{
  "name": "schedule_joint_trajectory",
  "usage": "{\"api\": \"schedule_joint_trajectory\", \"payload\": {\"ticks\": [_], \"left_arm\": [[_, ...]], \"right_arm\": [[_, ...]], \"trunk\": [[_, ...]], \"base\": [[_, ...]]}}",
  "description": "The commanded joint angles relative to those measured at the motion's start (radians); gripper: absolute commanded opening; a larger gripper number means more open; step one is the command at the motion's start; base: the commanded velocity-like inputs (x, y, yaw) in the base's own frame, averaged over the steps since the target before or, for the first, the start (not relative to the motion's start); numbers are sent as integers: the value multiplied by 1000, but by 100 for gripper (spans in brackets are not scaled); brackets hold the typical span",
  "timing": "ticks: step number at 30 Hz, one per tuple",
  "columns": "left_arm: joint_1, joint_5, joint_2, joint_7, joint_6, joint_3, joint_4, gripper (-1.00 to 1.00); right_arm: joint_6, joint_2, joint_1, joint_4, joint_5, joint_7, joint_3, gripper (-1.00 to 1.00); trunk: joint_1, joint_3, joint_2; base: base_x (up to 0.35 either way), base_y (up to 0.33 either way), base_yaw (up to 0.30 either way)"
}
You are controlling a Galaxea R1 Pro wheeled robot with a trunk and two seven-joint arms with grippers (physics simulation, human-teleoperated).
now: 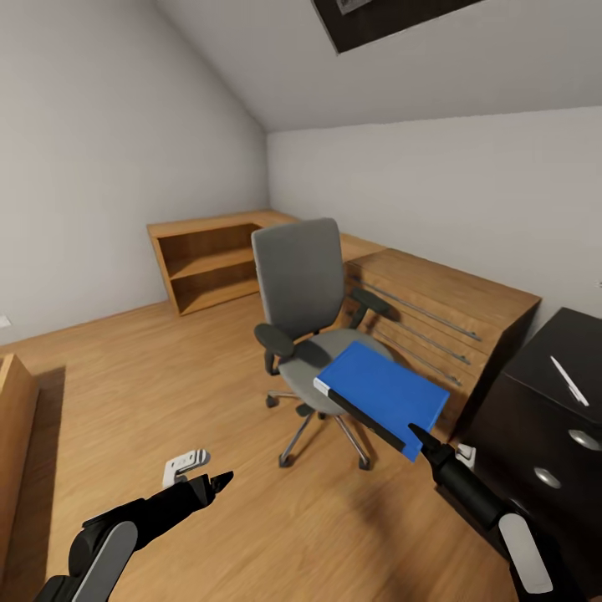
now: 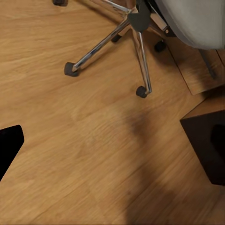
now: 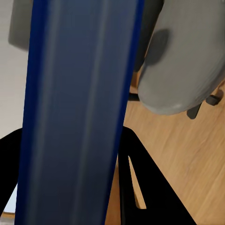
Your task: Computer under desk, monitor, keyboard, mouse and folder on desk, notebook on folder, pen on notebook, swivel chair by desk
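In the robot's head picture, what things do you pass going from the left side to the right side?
Open wooden shelf → swivel chair → folder in the right end effector → wooden drawers → black drawer cabinet with a white pen.

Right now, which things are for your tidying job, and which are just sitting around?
For the job: the blue folder held in my right gripper, the swivel chair, the pen on the black drawer cabinet.

Just sitting around: the wooden drawer cabinet, the open shelf.

blue folder (image 1: pixel 383 395) tilted above grey swivel chair (image 1: pixel 313 322) - lifted.
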Motion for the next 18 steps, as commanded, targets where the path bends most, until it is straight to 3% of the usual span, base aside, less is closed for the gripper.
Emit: {"api": "schedule_joint_trajectory", "payload": {"ticks": [1,18], "left_arm": [[0,12,1,11,2,0,-1,100],[0,12,3,12,2,2,1,100]], "right_arm": [[6,0,-1,0,-3,1,-1,-100],[-20,2,-1,-1,4,1,0,-100]], "trunk": [[-4,2,7],[-69,56,126]], "base": [[0,0,-124],[0,0,-216]]}}
